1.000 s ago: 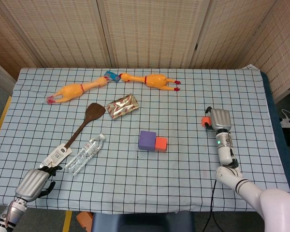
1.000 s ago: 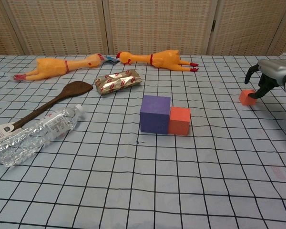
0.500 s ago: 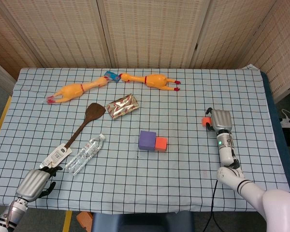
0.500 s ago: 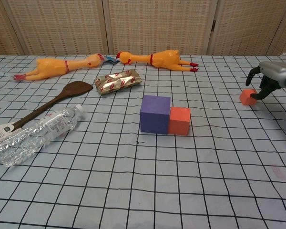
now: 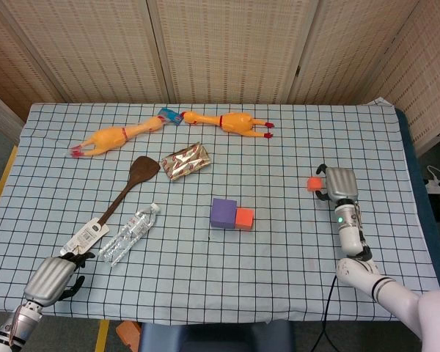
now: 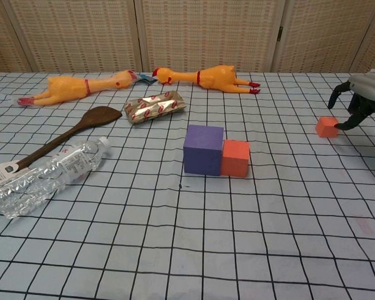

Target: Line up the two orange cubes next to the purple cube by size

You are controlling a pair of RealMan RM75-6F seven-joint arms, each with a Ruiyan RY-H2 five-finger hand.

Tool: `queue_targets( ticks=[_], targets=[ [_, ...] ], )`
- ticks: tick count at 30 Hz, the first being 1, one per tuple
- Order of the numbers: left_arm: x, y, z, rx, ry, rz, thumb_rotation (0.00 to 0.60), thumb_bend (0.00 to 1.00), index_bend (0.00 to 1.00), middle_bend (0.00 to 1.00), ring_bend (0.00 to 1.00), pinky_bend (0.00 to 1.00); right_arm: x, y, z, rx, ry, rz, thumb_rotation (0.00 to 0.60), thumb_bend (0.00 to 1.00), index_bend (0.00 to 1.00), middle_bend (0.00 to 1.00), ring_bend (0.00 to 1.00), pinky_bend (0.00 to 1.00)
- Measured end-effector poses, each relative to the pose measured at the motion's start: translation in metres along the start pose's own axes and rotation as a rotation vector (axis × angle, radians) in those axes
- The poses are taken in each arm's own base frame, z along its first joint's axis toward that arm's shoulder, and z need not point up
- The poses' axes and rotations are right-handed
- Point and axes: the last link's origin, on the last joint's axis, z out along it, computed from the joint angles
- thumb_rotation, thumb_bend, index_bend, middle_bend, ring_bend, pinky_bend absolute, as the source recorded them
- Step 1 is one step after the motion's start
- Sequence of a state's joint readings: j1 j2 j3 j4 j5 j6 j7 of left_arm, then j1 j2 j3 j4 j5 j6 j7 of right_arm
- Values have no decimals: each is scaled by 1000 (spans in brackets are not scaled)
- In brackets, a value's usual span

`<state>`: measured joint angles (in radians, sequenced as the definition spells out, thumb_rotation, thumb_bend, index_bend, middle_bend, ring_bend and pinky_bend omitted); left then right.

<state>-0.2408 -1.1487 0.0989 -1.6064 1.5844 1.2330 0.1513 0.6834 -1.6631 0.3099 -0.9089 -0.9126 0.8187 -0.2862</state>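
The purple cube [image 6: 203, 149] stands near the middle of the desk [image 5: 279, 271], which is covered by a checked cloth. The larger orange cube [image 6: 235, 158] stands on its right side and touches it. The small orange cube [image 6: 327, 127] lies well apart from them, far to the right. The right hand [image 6: 362, 99] is just beside this small cube, on its right; the fingers [image 6: 350, 121] are spread and curved downward, one fingertip is very close to the cube, but the hand holds nothing.

The left hand [image 5: 53, 279] is at the near left edge of the desk, seen only in the head view. Its fingers are curled inward, and I cannot tell if something is inside.

On the left part of the desk lie a plastic water bottle [image 6: 46, 177] and a wooden spatula [image 6: 65, 137] with a label. Farther away are a shiny foil packet [image 6: 155, 106] and two rubber chickens [image 6: 206, 77], lying in one line along the far side.
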Motion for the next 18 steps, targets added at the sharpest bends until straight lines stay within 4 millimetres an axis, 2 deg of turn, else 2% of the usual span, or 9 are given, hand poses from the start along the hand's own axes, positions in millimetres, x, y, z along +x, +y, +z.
queue_targets(
  ticks=[18],
  targets=[
    [-1,0,0,1,-3,3,600,481,272,416,373,609,-14,5,10,-40,-26,-3,600,154,374,967,897,983]
  ],
)
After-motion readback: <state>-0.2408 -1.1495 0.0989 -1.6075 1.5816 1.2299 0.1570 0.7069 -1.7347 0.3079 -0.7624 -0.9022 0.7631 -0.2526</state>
